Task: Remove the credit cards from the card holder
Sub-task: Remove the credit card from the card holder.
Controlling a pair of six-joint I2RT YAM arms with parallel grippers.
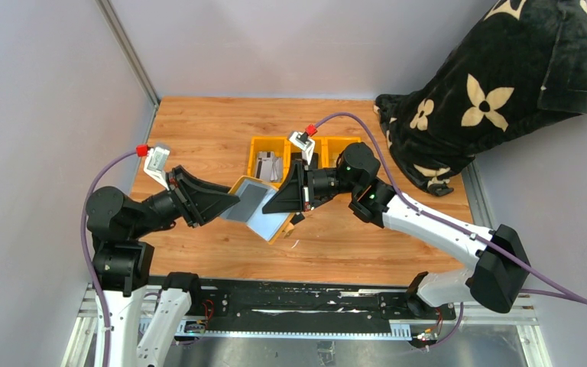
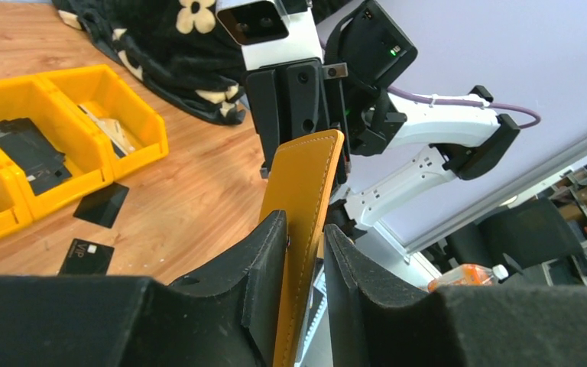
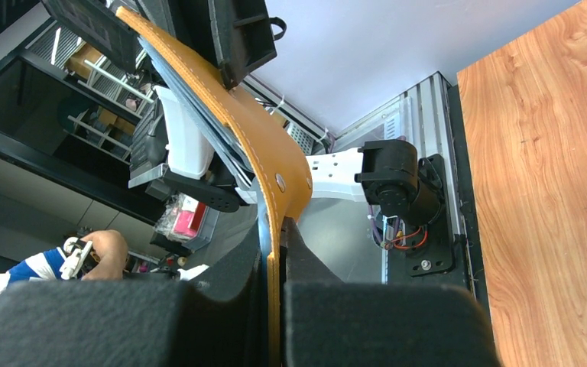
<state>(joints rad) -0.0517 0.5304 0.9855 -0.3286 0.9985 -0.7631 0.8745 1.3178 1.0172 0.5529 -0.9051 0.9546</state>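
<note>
Card holder [image 1: 256,208] is hanging open above mid-table, stretched between both grippers.
Right gripper [image 3: 277,237], at its 3 o'clock, is pinching one leather flap tight. Left gripper [image 2: 304,233], at 9 o'clock, is flanking the other flap with fingers slightly apart; I cannot tell whether it is gripping. Two black credit cards [image 2: 101,204] are lying on the wooden table [image 1: 199,130] near the yellow bins [image 1: 271,140] at 12 o'clock.

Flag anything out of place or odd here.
One black card and a second card lie loose on the table, in front of the bins rather than in one. The right gripper pinches the open wallet off the table, its other flap inside the left gripper. No damage shows.
</note>
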